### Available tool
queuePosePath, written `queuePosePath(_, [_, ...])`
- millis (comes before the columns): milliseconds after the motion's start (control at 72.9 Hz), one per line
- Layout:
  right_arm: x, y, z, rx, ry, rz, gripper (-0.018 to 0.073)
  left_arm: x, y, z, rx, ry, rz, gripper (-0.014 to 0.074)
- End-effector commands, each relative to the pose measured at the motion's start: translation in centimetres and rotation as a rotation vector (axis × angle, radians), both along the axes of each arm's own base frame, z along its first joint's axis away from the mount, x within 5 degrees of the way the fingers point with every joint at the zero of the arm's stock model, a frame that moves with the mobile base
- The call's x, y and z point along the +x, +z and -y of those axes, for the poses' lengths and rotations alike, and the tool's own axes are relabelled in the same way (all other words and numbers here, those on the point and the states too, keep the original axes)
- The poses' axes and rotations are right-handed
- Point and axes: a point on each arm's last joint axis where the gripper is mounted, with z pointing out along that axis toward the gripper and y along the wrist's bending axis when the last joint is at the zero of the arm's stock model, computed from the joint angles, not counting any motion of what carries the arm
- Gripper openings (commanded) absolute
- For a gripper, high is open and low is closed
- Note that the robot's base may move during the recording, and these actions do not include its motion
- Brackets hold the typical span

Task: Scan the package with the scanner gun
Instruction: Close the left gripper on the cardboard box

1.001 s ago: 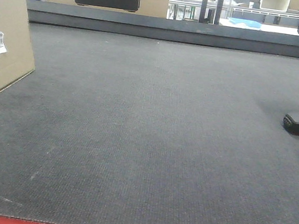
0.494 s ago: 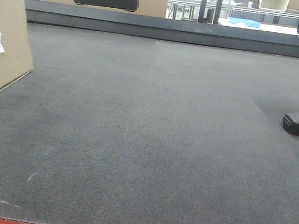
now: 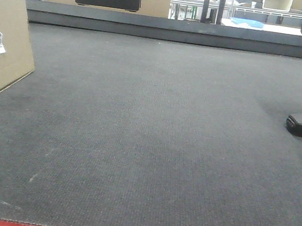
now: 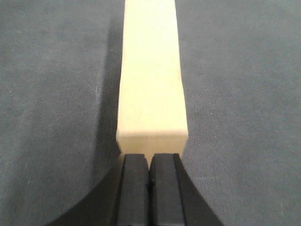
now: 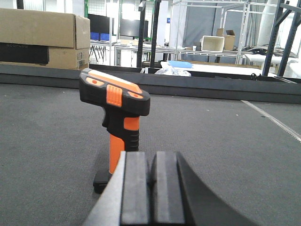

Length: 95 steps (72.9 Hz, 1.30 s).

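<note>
One package (image 4: 151, 84) | just ahead of left tool (image 4: 149, 162) (jaws together)

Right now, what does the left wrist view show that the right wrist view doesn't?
Left wrist only: the package, close ahead of the shut left gripper. Right wrist only: the scanner gun, standing upright on its base beyond the shut right gripper, with a large cardboard box behind. Both: the dark grey mat.
</note>
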Motion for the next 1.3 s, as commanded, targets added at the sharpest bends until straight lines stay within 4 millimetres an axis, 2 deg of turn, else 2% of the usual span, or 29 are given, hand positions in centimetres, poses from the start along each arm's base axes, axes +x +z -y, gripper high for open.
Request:
queuePosePath(0, [0.0, 0.2, 0.0, -0.007, -0.002, 0.024, -0.0169, 2.4, 0.9, 0.1, -0.012, -0.003, -0.016, -0.0101])
queuePosePath(233, [0.0, 0.2, 0.0, -0.007, -0.002, 0.024, -0.0169, 7.3, 2.9, 0.4, -0.076, -0.008, -0.053, -0.0101])
queuePosePath(315, [0.0, 0.2, 0.0, -0.007, -0.002, 0.024, -0.0169, 8.7, 3.0, 0.4, -0.075, -0.009, -0.071, -0.0052])
queuePosePath(398, [0.0, 0.2, 0.0, -0.007, -0.002, 0.024, -0.0169, 9.8, 2.9, 0.4, -0.075, -0.009, -0.079, 0.0075])
queuePosePath(549, [0.0, 0.2, 0.0, -0.007, -0.002, 0.024, -0.0169, 11.4, 2.3, 0.2, -0.06, -0.006, -0.092, 0.0435])
queuePosePath(658, [0.0, 0.2, 0.0, -0.007, -0.002, 0.024, -0.0169, 12.1, 1.4, 0.2, -0.058, -0.005, -0.118, 0.0619])
queuePosePath(1084, [0.0, 0.2, 0.0, -0.007, -0.002, 0.024, -0.0169, 14.6, -3.4, -0.1, -0.015, -0.006, -0.318, 0.0601])
queuePosePath(1289, [0.0, 0.2, 0.0, -0.007, -0.002, 0.024, -0.0169, 14.9, -4.4, -0.2, -0.009, -0.006, -0.366, 0.0601])
